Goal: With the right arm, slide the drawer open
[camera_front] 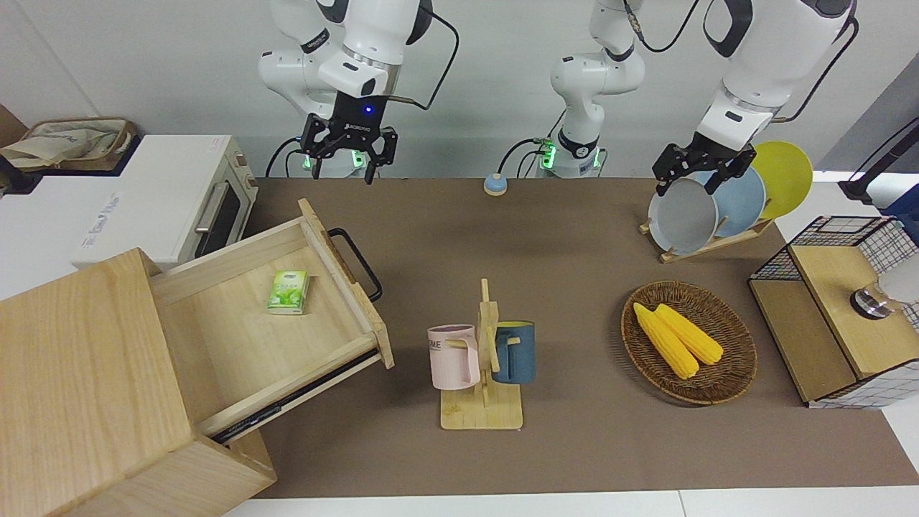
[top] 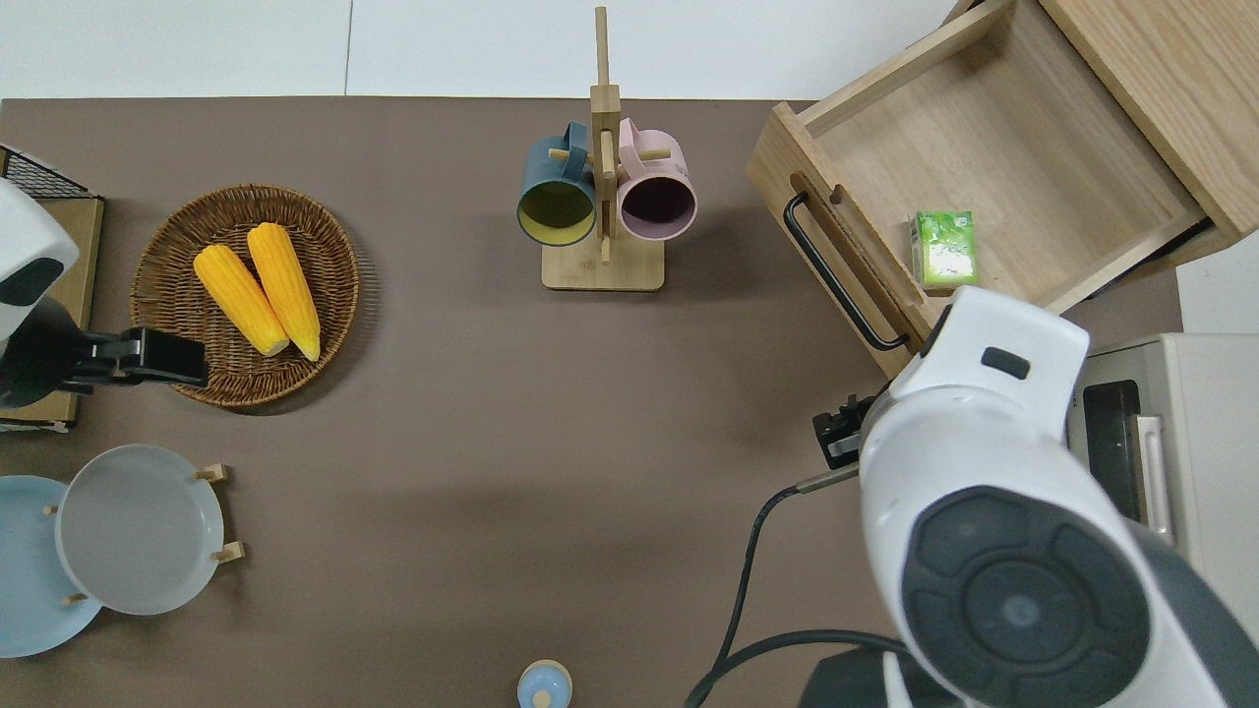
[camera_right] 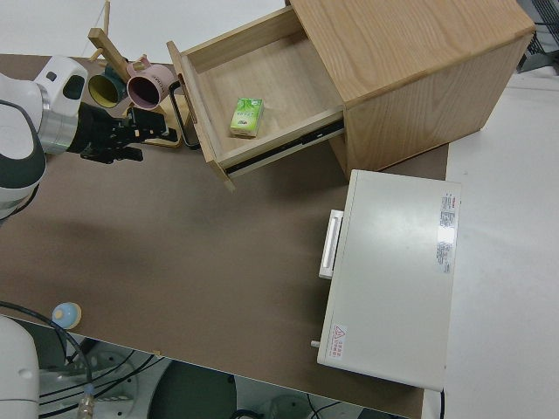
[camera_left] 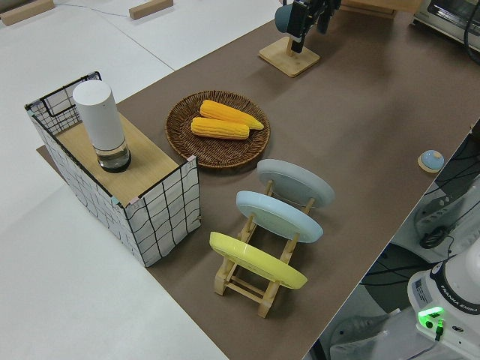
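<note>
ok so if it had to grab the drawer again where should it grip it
Best on the black bar handle of the drawer, around its straight middle span. The bar stands off the drawer front on two bent ends, leaving a gap for one finger. Come from above, on the open-table side of the front, fingers straddling the bar across its length. The right gripper is open and clear of it.
</note>
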### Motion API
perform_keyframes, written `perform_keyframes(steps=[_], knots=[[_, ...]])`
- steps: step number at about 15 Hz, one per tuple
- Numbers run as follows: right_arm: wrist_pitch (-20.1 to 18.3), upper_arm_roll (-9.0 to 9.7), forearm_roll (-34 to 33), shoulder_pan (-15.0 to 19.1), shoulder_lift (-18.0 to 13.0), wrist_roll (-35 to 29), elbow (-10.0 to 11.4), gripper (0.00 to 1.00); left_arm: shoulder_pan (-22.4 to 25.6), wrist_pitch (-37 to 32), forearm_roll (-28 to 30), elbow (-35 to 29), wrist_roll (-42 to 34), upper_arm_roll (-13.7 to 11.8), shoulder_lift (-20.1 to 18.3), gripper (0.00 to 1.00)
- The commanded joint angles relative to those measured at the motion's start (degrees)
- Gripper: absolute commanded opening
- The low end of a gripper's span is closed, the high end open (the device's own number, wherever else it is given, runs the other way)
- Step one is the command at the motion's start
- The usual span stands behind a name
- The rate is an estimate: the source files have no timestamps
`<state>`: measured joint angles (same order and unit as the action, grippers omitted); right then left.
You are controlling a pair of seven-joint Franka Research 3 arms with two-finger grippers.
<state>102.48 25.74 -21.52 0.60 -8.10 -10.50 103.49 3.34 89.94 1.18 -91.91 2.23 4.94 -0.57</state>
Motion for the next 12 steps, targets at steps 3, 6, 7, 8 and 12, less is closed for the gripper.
perform_keyframes(steps=[3, 6, 7, 8, 12], knots=[[0.88, -5.95, 11.13, 2.04, -1.57, 7.15, 0.22, 0.983, -0.26, -0.65, -0.65, -0.28, -0.39, -0.28, -0.57, 1.00], [0.53, -9.47, 16.06, 2.13, -1.66, 9.70, 0.22, 0.983, -0.26, -0.74, -0.65, -0.28, -0.39, -0.28, -0.57, 1.00], [0.44, -10.00, 16.24, 2.13, -1.57, 9.79, 0.22, 0.983, -0.26, -0.74, -0.65, -0.28, -0.39, -0.28, -0.57, 1.00], [0.18, -10.79, 16.77, 2.22, -1.57, 9.80, 0.22, 0.983, -0.26, -0.65, -0.65, -0.28, -0.39, -0.20, -0.57, 1.00], [-3.42, -14.92, 18.62, 1.43, 0.70, 11.02, -2.40, 0.983, -0.26, -0.65, -0.65, -0.28, -0.39, -0.28, -0.57, 1.00]])
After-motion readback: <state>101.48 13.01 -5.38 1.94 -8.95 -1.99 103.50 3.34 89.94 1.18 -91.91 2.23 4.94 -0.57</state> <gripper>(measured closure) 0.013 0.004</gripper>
